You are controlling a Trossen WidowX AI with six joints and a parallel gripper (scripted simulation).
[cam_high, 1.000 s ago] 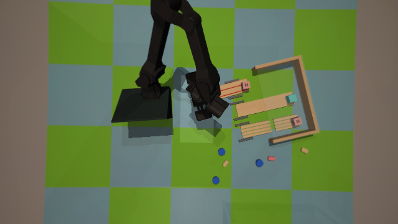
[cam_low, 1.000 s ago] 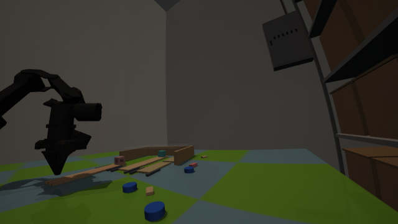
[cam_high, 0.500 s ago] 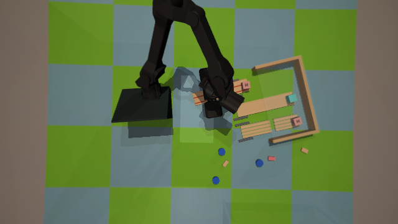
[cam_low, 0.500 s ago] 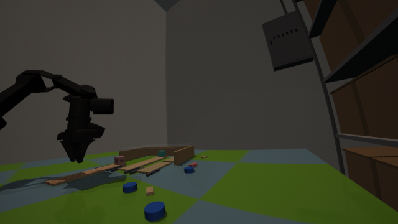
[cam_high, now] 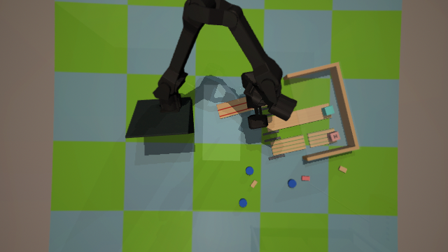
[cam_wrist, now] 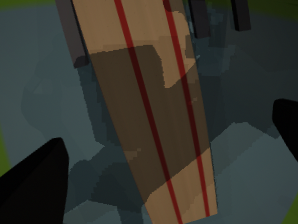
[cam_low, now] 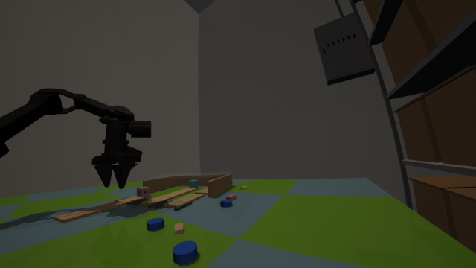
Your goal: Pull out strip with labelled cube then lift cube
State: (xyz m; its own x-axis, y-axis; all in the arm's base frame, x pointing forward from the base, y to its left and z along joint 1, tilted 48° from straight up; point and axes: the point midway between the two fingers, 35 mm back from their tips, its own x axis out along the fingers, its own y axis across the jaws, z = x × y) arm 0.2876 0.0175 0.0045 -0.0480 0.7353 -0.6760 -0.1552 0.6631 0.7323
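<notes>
A wooden strip with two red lines (cam_high: 231,108) (cam_low: 85,213) (cam_wrist: 147,96) lies drawn out of the U-shaped wooden fence (cam_high: 344,105) (cam_low: 167,182). A pink labelled cube (cam_low: 143,191) sits on its far end; in the overhead view the arm hides it. My gripper (cam_high: 258,117) (cam_low: 113,184) (cam_wrist: 174,128) is open and empty, hanging above this strip. Inside the fence lie a plain strip (cam_high: 301,117) with a teal cube (cam_high: 327,110) (cam_low: 193,183), and a strip split in two pieces (cam_high: 288,145) with another pink labelled cube (cam_high: 334,136).
Three blue discs (cam_high: 249,171) (cam_high: 292,183) (cam_high: 243,202), two small tan blocks (cam_high: 253,183) (cam_high: 342,169) and a red block (cam_high: 305,178) lie on the floor in front of the fence. The arm's black base plate (cam_high: 161,117) is to the left.
</notes>
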